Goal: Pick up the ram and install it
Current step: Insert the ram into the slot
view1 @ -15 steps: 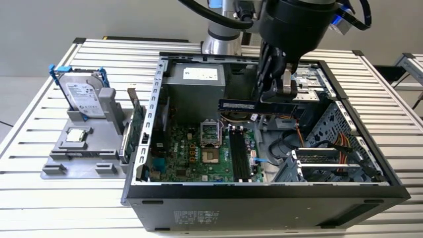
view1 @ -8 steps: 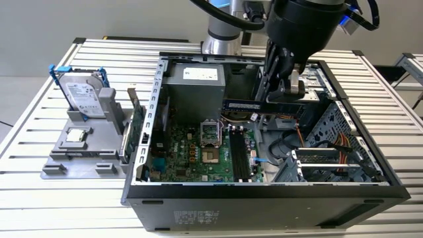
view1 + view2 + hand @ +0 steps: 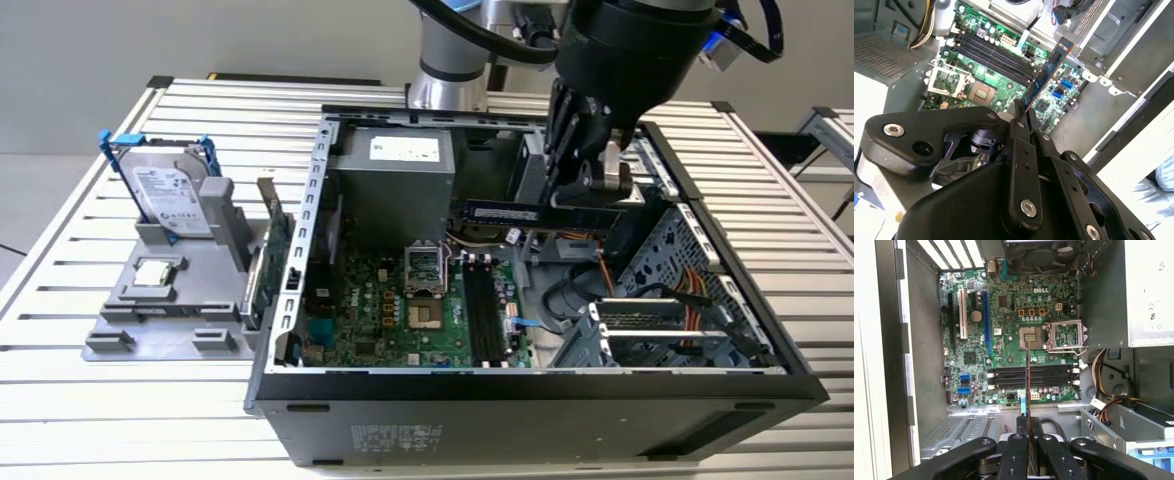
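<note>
The ram [image 3: 523, 213] is a long, dark circuit stick held level above the open computer case [image 3: 534, 385], and my gripper [image 3: 589, 207] is shut on its middle. In the second wrist view the ram [image 3: 1046, 72] juts out from between the fingertips of the gripper [image 3: 1022, 109] over the green motherboard [image 3: 979, 75]. The first wrist view shows the ram [image 3: 1028, 367] edge-on, rising from the gripper [image 3: 1029, 424] and crossing the black memory slots [image 3: 1054, 375]. Those slots [image 3: 483, 315] lie well below the stick, which is clear of the board.
A silver power supply [image 3: 394, 185] fills the case's back, with loose cables [image 3: 607, 265] and a metal drive cage [image 3: 667, 300] toward the exterior view's right. Outside the case stand a hard drive in a blue frame [image 3: 167, 195], a grey fixture [image 3: 160, 300] and a green card [image 3: 274, 260].
</note>
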